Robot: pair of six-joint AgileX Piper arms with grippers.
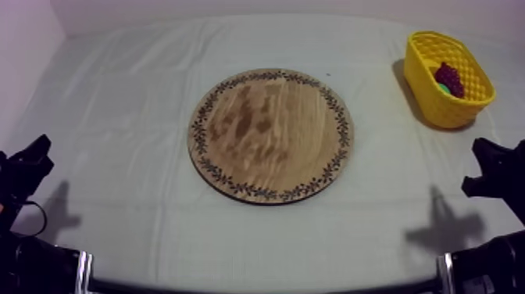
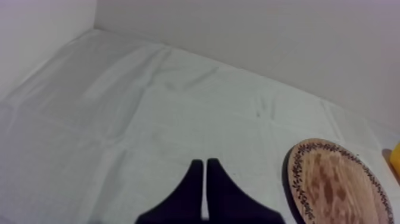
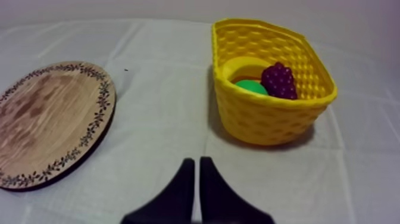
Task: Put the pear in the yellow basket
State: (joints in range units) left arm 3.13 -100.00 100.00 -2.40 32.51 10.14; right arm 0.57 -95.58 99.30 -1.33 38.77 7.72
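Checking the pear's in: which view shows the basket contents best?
Right wrist view: looks into the yellow basket from nearby, grapes beside a green fruit, probably the pear. Top view: basket far off, green barely visible. Left wrist view: a yellow edge past the board.

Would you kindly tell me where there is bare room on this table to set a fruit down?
The wooden board is wholly bare. Bare cloth also lies between board and yellow basket, in front of the board, and beyond it toward the back wall. Only the basket is crowded: grapes and a green fruit lie inside.
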